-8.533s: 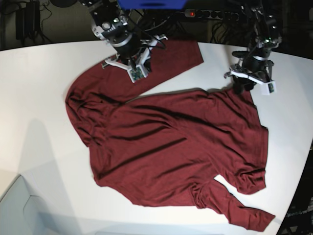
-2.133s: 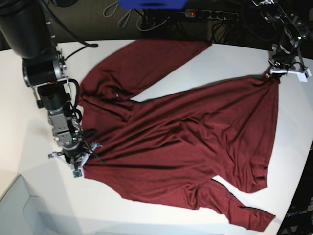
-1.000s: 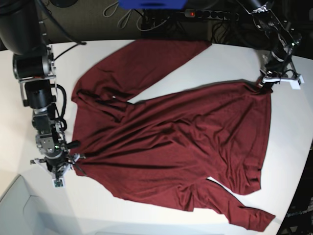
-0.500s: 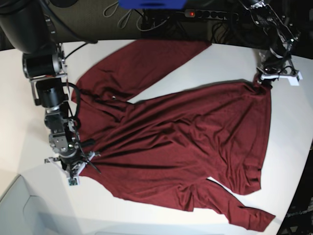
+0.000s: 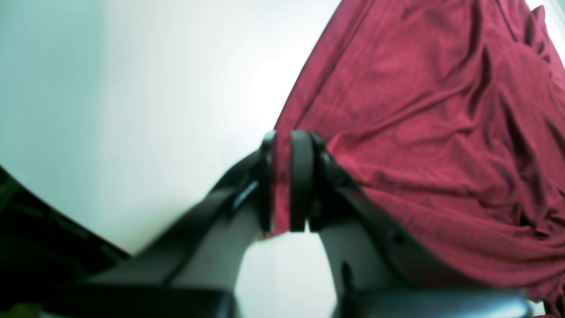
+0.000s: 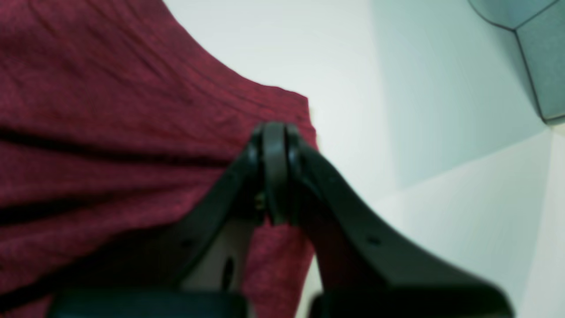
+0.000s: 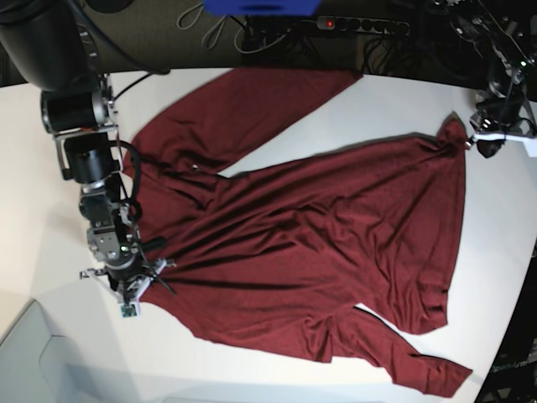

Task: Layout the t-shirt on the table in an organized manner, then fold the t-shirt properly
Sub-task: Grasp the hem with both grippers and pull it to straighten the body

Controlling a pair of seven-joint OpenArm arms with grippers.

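Behind the table's [image 7: 369, 109] far edge you have a dark clutter of cables and a power strip [image 7: 361, 25], none of it touching the maroon t-shirt [image 7: 310, 243], which lies spread and wrinkled across the table's middle. Your right hand [image 7: 127, 290] is clamped on a shirt corner near the left edge, and your left hand [image 7: 487, 144] is shut but empty above the opposite corner near the right edge. The right wrist view shows cloth between that hand's closed jaws, which the base view cannot.
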